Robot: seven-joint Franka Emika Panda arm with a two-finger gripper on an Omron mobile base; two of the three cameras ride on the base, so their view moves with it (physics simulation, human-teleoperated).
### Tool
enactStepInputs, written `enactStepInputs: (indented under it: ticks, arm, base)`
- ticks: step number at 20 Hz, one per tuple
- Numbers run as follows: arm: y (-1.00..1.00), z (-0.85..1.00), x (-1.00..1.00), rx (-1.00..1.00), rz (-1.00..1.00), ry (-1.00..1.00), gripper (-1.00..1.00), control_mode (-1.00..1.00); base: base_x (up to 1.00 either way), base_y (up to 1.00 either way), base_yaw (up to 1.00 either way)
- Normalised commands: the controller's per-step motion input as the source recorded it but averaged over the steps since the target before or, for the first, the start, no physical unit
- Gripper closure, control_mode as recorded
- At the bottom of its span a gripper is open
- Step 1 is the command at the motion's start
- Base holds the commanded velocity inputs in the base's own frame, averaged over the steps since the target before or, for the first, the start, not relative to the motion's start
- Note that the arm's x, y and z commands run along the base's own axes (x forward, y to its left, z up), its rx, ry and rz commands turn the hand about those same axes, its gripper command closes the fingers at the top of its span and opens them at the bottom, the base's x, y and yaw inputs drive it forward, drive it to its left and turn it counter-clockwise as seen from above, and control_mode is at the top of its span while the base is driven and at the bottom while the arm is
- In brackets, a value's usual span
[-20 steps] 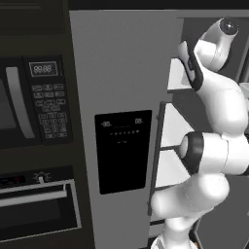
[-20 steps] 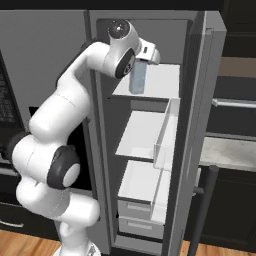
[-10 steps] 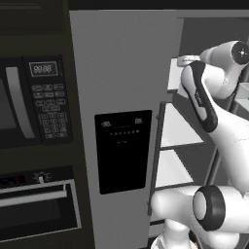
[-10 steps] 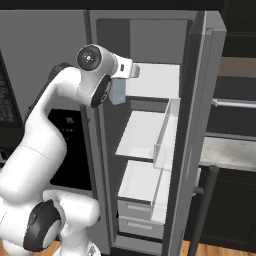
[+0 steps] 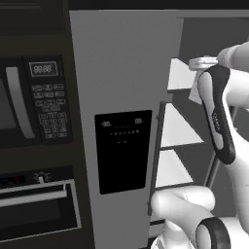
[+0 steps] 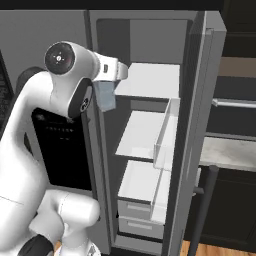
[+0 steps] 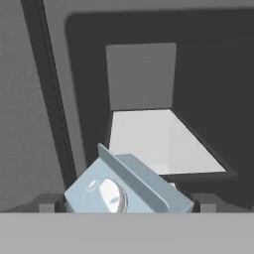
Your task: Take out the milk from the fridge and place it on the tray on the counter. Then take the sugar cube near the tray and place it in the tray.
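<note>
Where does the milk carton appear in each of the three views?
Left base view: milk carton partly seen, upper right, just under the gripper.
Right base view: milk carton upper left of centre, hanging under the gripper, in front of the fridge's top shelf.
Hand view: bottom centre.
Shared landmark: that top shelf.

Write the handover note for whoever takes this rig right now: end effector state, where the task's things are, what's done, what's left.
End effector: shut on the milk, carton seen between the tips in the hand view.
Milk: off the shelf, held in front of the open fridge, at top-shelf height.
Counter: a strip shows right of the fridge door; tray and sugar cube not in sight.
Done: milk grasped and pulled out.
Left: carry milk to the tray, then put the sugar cube in the tray.
</note>
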Motion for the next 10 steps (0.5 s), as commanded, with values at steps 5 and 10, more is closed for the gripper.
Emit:
enactStepInputs:
  ticks: [5, 10]
  arm:
    - [0.31, -0.27, -0.96, 0.06, 0.03, 0.02, 1.00, -1.00]
    - [0.43, -0.12, -0.78, 0.04, 0.01, 0.05, 1.00, -1.00]
  base:
    - [0.00, 0.00, 0.00]
    - [0.00, 0.00, 0.00]
